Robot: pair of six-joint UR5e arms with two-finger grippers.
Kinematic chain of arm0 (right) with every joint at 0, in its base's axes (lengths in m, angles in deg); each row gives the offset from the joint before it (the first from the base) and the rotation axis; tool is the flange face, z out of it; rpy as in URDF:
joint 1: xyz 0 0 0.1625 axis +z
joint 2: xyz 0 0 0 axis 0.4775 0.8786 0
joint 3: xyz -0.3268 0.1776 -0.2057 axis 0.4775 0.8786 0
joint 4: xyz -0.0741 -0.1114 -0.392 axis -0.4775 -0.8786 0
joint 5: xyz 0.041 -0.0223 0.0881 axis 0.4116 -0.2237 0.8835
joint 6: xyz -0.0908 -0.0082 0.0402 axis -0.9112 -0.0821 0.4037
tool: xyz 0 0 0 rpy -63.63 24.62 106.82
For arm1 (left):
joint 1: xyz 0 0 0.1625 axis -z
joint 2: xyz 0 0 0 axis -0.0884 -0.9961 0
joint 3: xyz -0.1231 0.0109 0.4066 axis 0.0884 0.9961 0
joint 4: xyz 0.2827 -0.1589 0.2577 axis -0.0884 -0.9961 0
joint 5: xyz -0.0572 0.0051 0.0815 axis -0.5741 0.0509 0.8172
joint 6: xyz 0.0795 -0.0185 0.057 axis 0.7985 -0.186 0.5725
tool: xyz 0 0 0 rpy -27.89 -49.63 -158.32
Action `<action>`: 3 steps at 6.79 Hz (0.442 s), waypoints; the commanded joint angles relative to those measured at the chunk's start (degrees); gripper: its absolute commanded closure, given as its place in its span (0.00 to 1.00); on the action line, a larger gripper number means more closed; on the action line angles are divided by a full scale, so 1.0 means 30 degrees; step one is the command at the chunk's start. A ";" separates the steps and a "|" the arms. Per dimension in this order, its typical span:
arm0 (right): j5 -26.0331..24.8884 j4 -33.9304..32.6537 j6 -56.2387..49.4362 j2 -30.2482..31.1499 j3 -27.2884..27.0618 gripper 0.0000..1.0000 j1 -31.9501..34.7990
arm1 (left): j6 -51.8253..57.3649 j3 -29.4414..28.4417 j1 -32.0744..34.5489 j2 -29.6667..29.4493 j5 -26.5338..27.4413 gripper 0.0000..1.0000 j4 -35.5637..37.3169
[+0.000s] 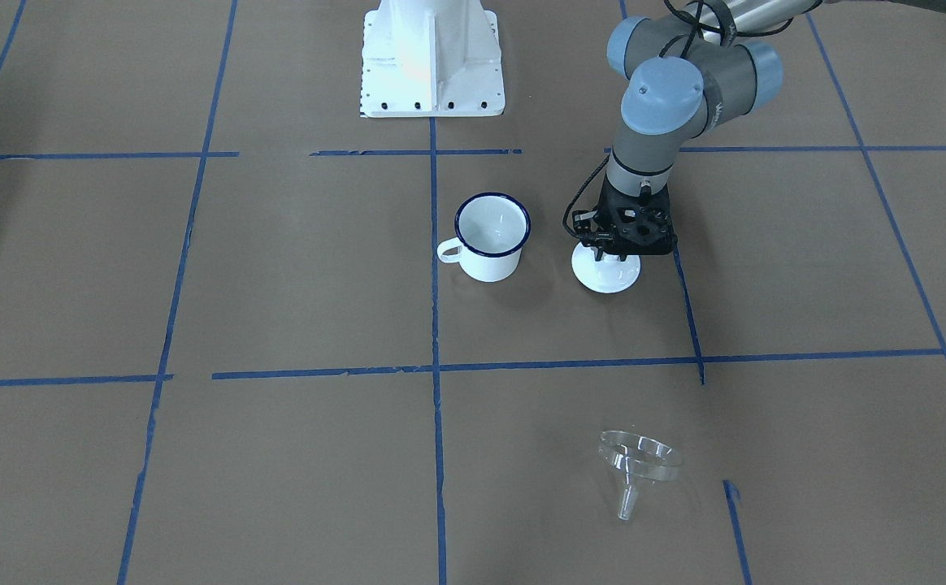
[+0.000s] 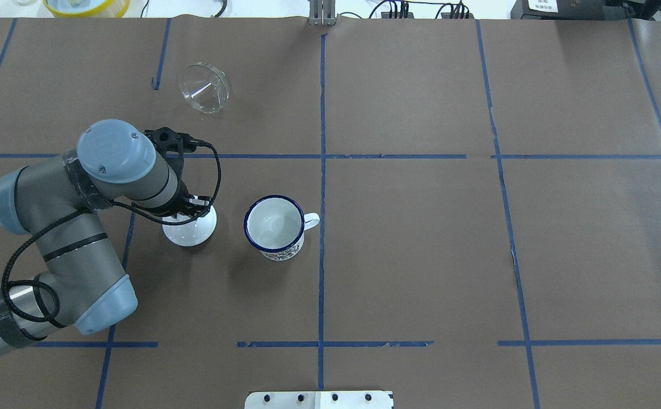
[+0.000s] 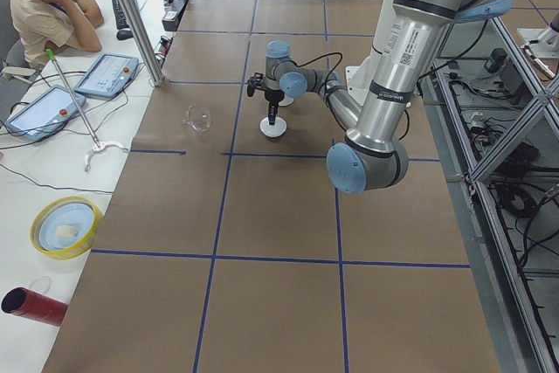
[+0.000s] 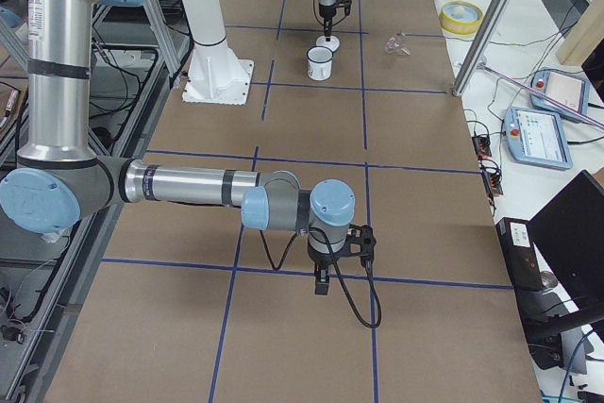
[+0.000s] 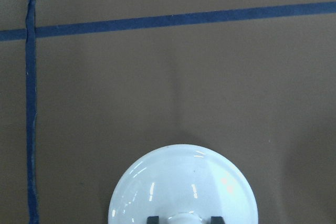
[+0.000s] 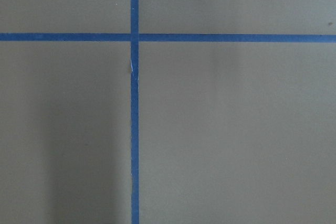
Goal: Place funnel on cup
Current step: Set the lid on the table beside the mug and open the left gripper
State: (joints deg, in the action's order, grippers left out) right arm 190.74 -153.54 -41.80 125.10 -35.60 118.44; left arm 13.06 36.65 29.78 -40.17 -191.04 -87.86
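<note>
The clear funnel [image 1: 635, 463] lies on its side on the brown paper, far from the robot; it also shows in the overhead view [image 2: 204, 88]. The white cup [image 1: 489, 244] with a dark blue rim stands upright and empty near the table's middle [image 2: 273, 227]. My left gripper [image 1: 609, 258] is lowered onto a round white lid [image 2: 185, 232] that rests on the table beside the cup. In the left wrist view its fingertips [image 5: 152, 219] flank the lid's knob, closed on it. My right gripper [image 4: 322, 288] hangs over bare paper far from these things; I cannot tell its state.
Blue tape lines grid the brown paper. The robot's white base [image 1: 431, 61] stands behind the cup. A person sits at a side desk [image 3: 48, 2] with tablets. A yellow-rimmed bowl [image 3: 63, 226] and a red tube lie off the table's edge.
</note>
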 commanded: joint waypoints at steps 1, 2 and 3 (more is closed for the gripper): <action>0.0000 0.0000 0.0000 0.0000 0.0000 0.00 0.0000 | -0.0023 -0.0025 -0.0162 -0.0005 0.0014 0.20 -0.0012; 0.0000 0.0000 0.0000 0.0000 0.0029 0.00 0.0000 | -0.0168 0.0149 -0.0162 -0.0005 -0.0015 0.00 0.0017; 0.0000 0.0000 0.0000 0.0000 0.0000 0.00 0.0000 | -0.0314 0.1021 -0.0104 -0.0034 -0.0015 0.00 0.0163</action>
State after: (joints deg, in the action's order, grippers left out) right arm 190.74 -153.54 -41.80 125.09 -35.57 118.44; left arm 12.57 37.64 29.37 -40.22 -191.06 -87.72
